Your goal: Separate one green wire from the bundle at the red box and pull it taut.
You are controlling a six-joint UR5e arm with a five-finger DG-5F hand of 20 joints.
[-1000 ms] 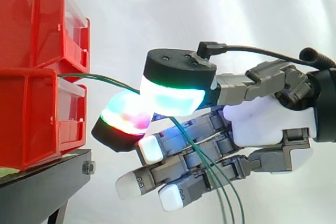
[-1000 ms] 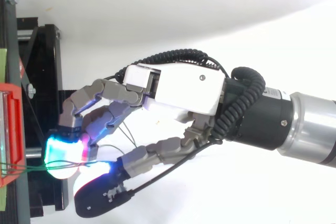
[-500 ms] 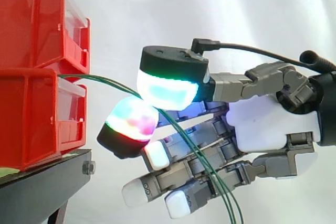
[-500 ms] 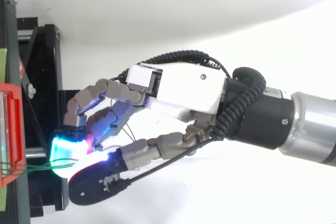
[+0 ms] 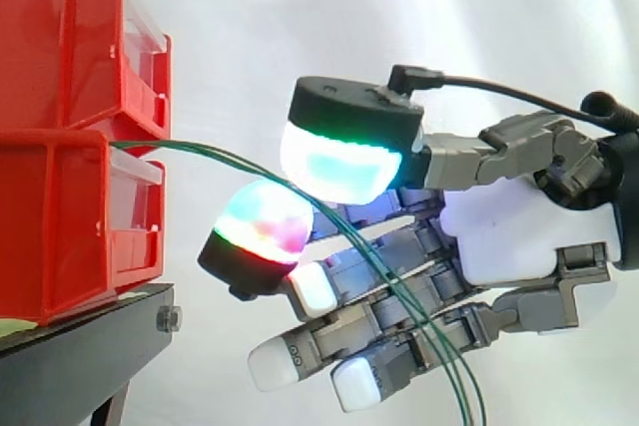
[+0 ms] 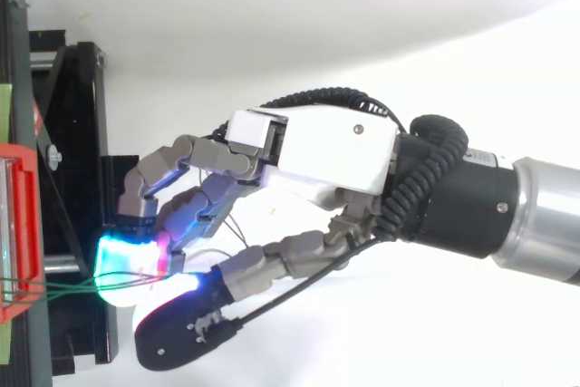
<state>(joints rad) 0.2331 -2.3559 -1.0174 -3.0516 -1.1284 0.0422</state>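
Green wires (image 5: 220,155) come out between the two stacked red bins (image 5: 70,216) and run right, then drop across my hand (image 5: 509,236) toward the bottom edge. They pass between the thumb's green-glowing pad (image 5: 344,162) and a finger's multicoloured pad (image 5: 262,231), which close on them from above and below. The other fingers are curled below, behind the hanging wires. In the top view the wires (image 6: 54,289) stretch from the red bin (image 6: 16,224) to the glowing pads, and the hand (image 6: 317,147) reaches in from the right.
The bins sit on a black stand (image 5: 80,346) at the left, with its frame (image 6: 68,133) under the fingertips in the top view. A white curtain hangs behind.
The hand has shifted a little right, away from the bins, and slightly down. The thumb pad now sits a bit higher over the finger pad. The wires moved along with it.
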